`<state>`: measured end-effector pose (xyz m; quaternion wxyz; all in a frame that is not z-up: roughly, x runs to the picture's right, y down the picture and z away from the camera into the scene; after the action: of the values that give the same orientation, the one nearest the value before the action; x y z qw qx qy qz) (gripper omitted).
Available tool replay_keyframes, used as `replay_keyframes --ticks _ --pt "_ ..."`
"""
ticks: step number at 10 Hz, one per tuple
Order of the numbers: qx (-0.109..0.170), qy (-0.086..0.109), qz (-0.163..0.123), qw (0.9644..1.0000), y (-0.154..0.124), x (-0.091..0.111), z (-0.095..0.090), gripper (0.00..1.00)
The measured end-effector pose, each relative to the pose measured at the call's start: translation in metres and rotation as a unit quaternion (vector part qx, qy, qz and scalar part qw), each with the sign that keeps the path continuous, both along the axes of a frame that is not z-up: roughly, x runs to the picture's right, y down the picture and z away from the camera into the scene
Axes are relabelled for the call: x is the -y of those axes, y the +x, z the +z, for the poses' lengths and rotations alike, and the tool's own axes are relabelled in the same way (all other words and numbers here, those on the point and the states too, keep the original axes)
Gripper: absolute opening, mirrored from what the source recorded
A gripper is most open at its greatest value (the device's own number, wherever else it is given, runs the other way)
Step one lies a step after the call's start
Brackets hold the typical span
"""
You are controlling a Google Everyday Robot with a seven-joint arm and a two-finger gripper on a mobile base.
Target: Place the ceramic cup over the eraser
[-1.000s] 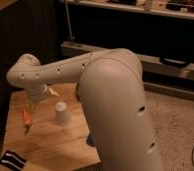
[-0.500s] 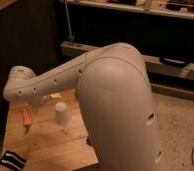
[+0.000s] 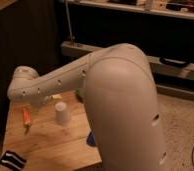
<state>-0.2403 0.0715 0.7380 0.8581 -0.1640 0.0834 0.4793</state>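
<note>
The ceramic cup [image 3: 62, 113] is small, white and tapered, and stands on the wooden table [image 3: 50, 145] near its middle, wide end down. The eraser [image 3: 12, 160], a flat block with black and white stripes, lies at the table's front left corner, well apart from the cup. My gripper [image 3: 42, 101] is under the arm's pale wrist link at the table's back left, a little left of and behind the cup, and is mostly hidden by that link. It holds nothing that I can see.
A thin orange stick [image 3: 26, 117] lies left of the cup. A blue pad [image 3: 91, 139] peeks out from behind my big arm link [image 3: 122, 110], which covers the table's right side. A green bowl's edge [image 3: 79, 95] shows behind the cup. Dark shelving stands behind.
My arm's wrist link has turned a little over the table's back left. The cup, the eraser and the orange stick have not moved.
</note>
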Motion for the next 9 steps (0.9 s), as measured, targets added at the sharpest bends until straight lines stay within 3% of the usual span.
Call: replay_keyframes --ticks 2,5,7,8,9 --pt "0.035 -0.003 0.037 0.9987 0.022 0.016 0.021 0.80" --pt "0.078 -0.016 0.084 0.9933 0.060 0.045 0.055 0.80" --pt "0.073 -0.022 0.071 0.9945 0.060 0.055 0.063 0.80" --pt "0.070 -0.034 0.054 0.9955 0.054 0.058 0.064 0.80" --pt "0.067 -0.058 0.037 0.9954 0.045 0.057 0.061 0.80"
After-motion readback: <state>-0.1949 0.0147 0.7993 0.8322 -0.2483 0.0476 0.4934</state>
